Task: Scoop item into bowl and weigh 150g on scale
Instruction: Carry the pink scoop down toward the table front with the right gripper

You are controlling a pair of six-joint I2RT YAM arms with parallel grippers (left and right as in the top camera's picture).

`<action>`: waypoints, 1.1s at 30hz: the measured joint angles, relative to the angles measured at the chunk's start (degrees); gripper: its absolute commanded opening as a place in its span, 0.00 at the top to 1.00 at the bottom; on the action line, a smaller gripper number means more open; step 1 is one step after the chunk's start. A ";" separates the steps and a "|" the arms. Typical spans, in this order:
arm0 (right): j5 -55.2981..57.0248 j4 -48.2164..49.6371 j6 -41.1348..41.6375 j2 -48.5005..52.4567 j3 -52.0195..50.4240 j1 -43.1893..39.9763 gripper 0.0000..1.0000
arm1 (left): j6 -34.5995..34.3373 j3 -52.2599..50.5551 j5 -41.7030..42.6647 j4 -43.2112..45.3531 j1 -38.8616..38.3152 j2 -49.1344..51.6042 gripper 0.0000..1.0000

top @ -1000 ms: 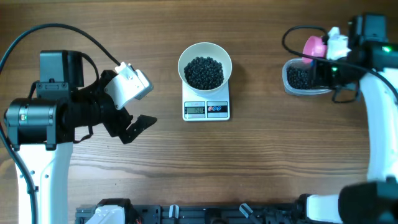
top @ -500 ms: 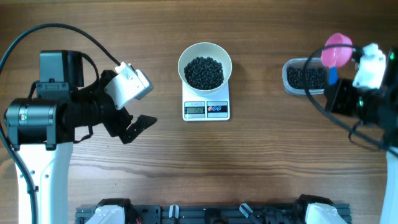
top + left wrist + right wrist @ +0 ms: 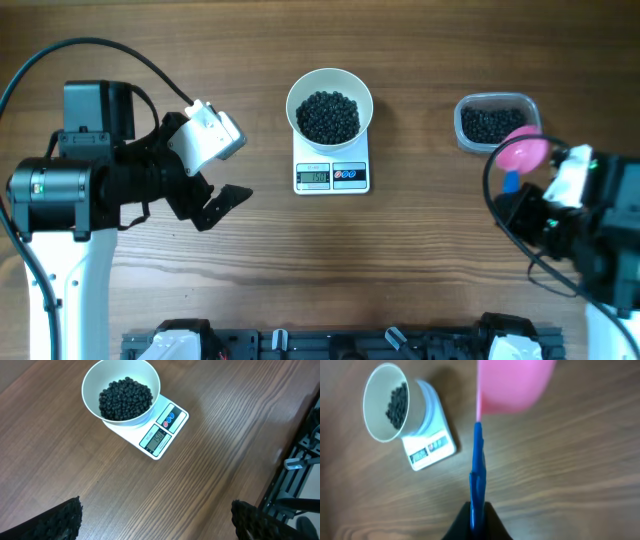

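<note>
What the right gripper (image 3: pixel 519 198) holds: the blue handle of a pink scoop (image 3: pixel 523 153), with the jaws closed tight on it. In the right wrist view two dark fingers (image 3: pixel 462 527) pinch the handle from both sides at the bottom edge.
Scoop: over the bare table (image 3: pixel 420 260), with its cup pointing toward 12 o'clock from the gripper. It sits just at 6 o'clock of the clear tub (image 3: pixel 462 128), overlapping the rim as seen from above. From above the cup shows only pink.
Left gripper (image 3: pixel 157 527): jaws spread wide, gripping nothing. It hangs over the table at 9 o'clock of the scale (image 3: pixel 332 177), well apart from it.
Bowl (image 3: pixel 292 100): white and round, standing on the scale and covering its 12 o'clock part.
Beads (image 3: pixel 329 116): a black heap in the bottom of the bowl, with more lying in the tub at 3 o'clock of the bowl.
Scale: white, a little toward 12 o'clock from the table's middle. Its display and round buttons lie along its 6 o'clock edge.
Cut off: the right arm runs out of the overhead view at 3 to 5 o'clock. In the left wrist view only the two dark fingertips show, in the bottom corners.
Hard to make out: the scoop's cup is a pink blur in the right wrist view, so its inside cannot be judged there. The display digits are lit but small from above, though readable in the left wrist view.
</note>
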 measured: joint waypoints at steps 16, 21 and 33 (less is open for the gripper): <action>-17.05 33.05 15.15 -2.16 -33.31 0.00 0.96 | 0.00 0.02 -0.02 0.00 0.00 0.00 0.00; -17.79 37.40 19.56 -0.94 -35.91 0.00 0.95 | 0.00 0.02 -0.02 0.00 0.00 0.00 0.00; -17.40 46.21 22.75 9.29 -37.66 0.00 0.94 | 0.00 0.02 -0.02 0.00 0.00 0.00 0.00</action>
